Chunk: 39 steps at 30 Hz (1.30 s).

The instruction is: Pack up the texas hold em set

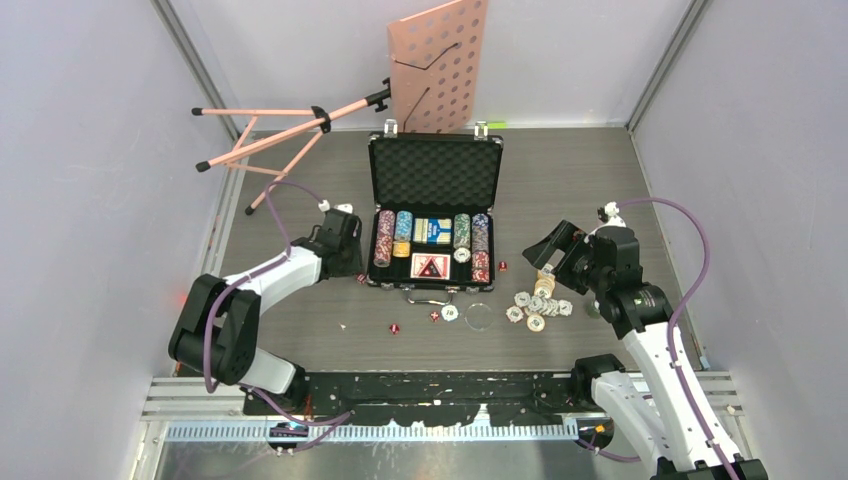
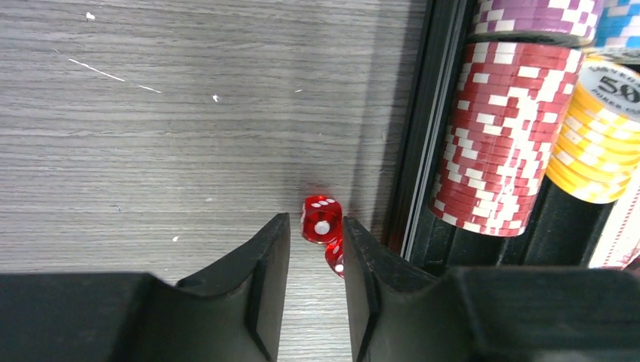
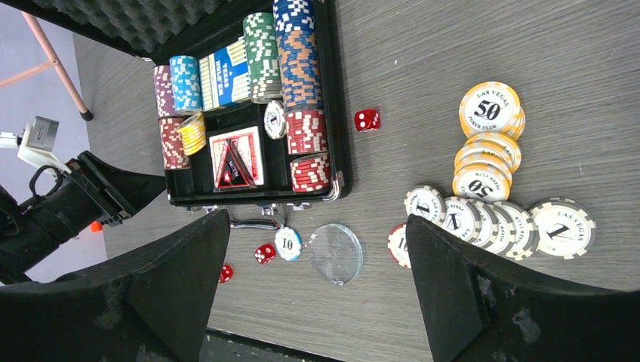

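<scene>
The black briefcase [image 1: 434,170] lies open mid-table, its tray holding chip stacks and card decks [image 1: 431,266]. My left gripper [image 1: 350,262] sits low at the case's left wall [image 2: 411,166]. In the left wrist view its jaws [image 2: 317,220] stand narrowly apart, with one red die [image 2: 322,219] at the fingertips and a second die [image 2: 335,259] against the right finger. My right gripper [image 1: 550,250] hovers wide open [image 3: 317,219] above loose chips [image 1: 537,305]: yellow 50s [image 3: 490,113] and white ones [image 3: 483,219].
A clear disc [image 3: 335,253], a blue 10 chip [image 3: 287,243] and more red dice [image 3: 265,253] [image 3: 367,120] lie on the table in front of and right of the case. The pink music stand [image 1: 437,65] lies behind the case at the back.
</scene>
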Motion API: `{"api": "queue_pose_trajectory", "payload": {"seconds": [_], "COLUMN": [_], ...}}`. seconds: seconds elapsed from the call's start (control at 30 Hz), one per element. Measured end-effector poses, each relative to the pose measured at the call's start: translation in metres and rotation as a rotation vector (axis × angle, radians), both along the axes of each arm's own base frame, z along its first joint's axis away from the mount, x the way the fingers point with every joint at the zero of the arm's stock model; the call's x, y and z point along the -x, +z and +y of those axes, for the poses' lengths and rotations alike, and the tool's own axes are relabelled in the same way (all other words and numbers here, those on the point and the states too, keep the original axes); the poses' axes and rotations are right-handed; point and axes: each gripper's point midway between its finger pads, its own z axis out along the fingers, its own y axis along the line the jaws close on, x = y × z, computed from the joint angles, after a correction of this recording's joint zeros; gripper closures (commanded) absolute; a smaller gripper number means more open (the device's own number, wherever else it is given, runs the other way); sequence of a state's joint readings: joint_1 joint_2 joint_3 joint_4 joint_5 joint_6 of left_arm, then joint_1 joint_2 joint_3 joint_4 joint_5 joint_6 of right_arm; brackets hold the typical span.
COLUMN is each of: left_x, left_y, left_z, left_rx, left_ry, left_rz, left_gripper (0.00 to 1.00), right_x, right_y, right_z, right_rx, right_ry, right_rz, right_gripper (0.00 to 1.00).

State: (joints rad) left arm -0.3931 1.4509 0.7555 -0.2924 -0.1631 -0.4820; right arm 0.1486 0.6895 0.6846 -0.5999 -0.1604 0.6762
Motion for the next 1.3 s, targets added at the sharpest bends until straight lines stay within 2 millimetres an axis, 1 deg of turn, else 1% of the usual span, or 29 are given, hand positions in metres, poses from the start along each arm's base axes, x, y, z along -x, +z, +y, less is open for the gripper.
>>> {"api": "queue_pose_trajectory", "payload": {"seconds": [0.2,0.3,0.33,0.37,0.47,0.57,0.7,0.73,0.77,0.8,0.83,0.87,0.9,0.97,1.03,1.1,1.17,1.3], "left_x": [0.003,0.004,0.004,0.004,0.004,-0.003,-0.002,-0.001,-0.002,-0.003,-0.005,-0.007,-0.009,-0.011,-0.013,-0.014,-0.013,-0.011], "left_y": [-0.002,-0.002,-0.002,-0.002,0.001,0.020,0.044,0.050,0.055,0.060,0.065,0.069,0.071,0.072,0.067,0.056,0.043,0.026], "left_z": [0.002,0.003,0.003,0.003,0.000,-0.006,-0.007,-0.008,-0.009,-0.010,-0.011,-0.012,-0.013,-0.013,-0.014,-0.013,-0.013,-0.009], "left_rx": [-0.016,-0.019,-0.019,-0.019,-0.011,0.016,0.042,0.051,0.058,0.066,0.069,0.071,0.073,0.070,0.063,0.049,0.033,0.011], "left_ry": [-0.012,-0.016,-0.017,-0.019,-0.037,-0.056,-0.063,-0.066,-0.069,-0.071,-0.072,-0.073,-0.072,-0.073,-0.067,-0.065,-0.064,-0.057], "left_rz": [0.014,0.017,0.018,0.018,0.020,-0.023,-0.076,-0.086,-0.098,-0.107,-0.117,-0.124,-0.128,-0.126,-0.109,-0.077,-0.041,0.010], "left_gripper": [0.70,0.77,0.85,0.89,0.90,0.90,0.88,0.87,0.82,0.72,0.65,0.59,0.57,0.55,0.54,0.49,0.47,0.41], "right_x": [0.000,0.001,0.001,0.001,0.001,0.002,0.003,0.002,0.002,0.002,0.002,0.002,0.002,0.002,0.002,0.002,0.002,0.002], "right_y": [0.000,0.001,0.001,0.002,0.002,0.001,0.001,0.001,0.001,0.001,0.001,0.001,0.000,0.000,0.000,0.000,0.000,0.000], "right_z": [0.000,-0.001,-0.001,-0.001,-0.001,-0.001,-0.003,-0.003,-0.003,-0.004,-0.004,-0.004,-0.004,-0.004,-0.004,-0.005,-0.005,-0.005], "right_rx": [0.001,0.001,0.000,-0.001,-0.002,0.001,0.004,0.005,0.007,0.008,0.009,0.009,0.010,0.011,0.011,0.011,0.013,0.015], "right_ry": [-0.002,-0.002,-0.003,-0.004,-0.005,-0.008,-0.013,-0.014,-0.017,-0.019,-0.019,-0.020,-0.021,-0.022,-0.023,-0.023,-0.025,-0.026], "right_rz": [-0.002,-0.005,-0.005,-0.006,-0.008,-0.005,-0.004,-0.003,-0.004,-0.004,-0.003,-0.004,-0.003,-0.003,-0.003,-0.004,-0.004,-0.001], "right_gripper": [0.08,0.08,0.08,0.08,0.08,0.08,0.08,0.08,0.08,0.08,0.08,0.08,0.08,0.08,0.08,0.08,0.08,0.08]}}
